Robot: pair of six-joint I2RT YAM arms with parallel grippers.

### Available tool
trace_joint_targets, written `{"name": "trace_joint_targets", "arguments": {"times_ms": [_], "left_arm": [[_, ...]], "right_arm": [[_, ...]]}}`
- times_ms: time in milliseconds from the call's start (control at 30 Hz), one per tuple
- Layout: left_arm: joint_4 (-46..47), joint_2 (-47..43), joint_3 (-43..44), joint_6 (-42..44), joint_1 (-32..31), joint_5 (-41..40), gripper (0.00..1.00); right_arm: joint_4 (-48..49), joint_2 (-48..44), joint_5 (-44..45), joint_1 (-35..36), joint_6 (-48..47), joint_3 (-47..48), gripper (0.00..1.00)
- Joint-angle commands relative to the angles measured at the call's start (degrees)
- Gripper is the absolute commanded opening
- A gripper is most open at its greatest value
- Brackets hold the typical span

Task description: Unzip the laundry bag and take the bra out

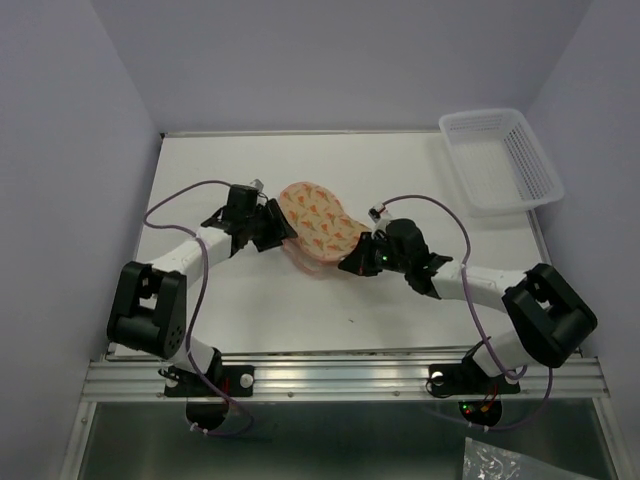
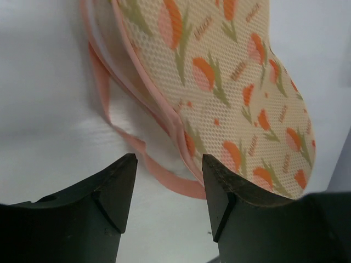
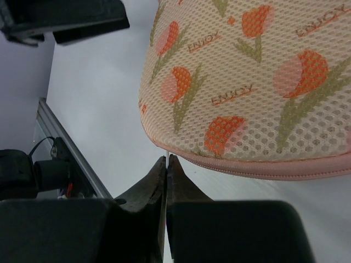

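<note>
Top external view: the left gripper (image 1: 278, 228) sits at the left end of the laundry bag (image 1: 318, 225), fingers apart with the pink loop (image 2: 181, 187) lying between them (nothing gripped). The bag, a peanut-shaped cream mesh pouch printed with orange tulips and edged in pink, lies mid-table (image 1: 250, 300). The right gripper (image 1: 350, 262) is closed, its tips just under the bag's right end; I cannot tell whether they pinch anything.
</note>
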Motion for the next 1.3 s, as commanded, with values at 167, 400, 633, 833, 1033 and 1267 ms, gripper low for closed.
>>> {"name": "trace_joint_targets", "arguments": {"times_ms": [167,400,633,833,1033,1267], "left_arm": [[6.7,-15.5,-14.0,-25.5,-10.2,-7.3,0.99],[9.3,-16.6,-15.8,-32.2,-14.1,-10.0,0.99],[10.2,-15.7,-17.9,-36.5,-16.8,-10.0,0.98],[9.8,-17.8,-20.4,-38.5,-17.2,-10.7,0.98],[9.8,-17.7,-20.3,-40.1,-18.3,-12.2,0.85],[10.6,-13.7,-18.1,-40.0,-18.5,-11.5,0.42]], "right_arm": [[11.1,5.6,5.2,7.2,4.5,-1.4,0.01],[11.7,6.4,6.8,10.8,3.8,0.8,0.01],[13.1,7.3,8.1,12.0,4.7,1.6,0.01],[13.0,7.2,9.7,12.0,4.1,2.5,0.01],[14.2,8.8,8.3,12.5,4.6,3.3,0.01],[15.1,8.8,7.1,13.7,5.0,3.3,0.01]]}}
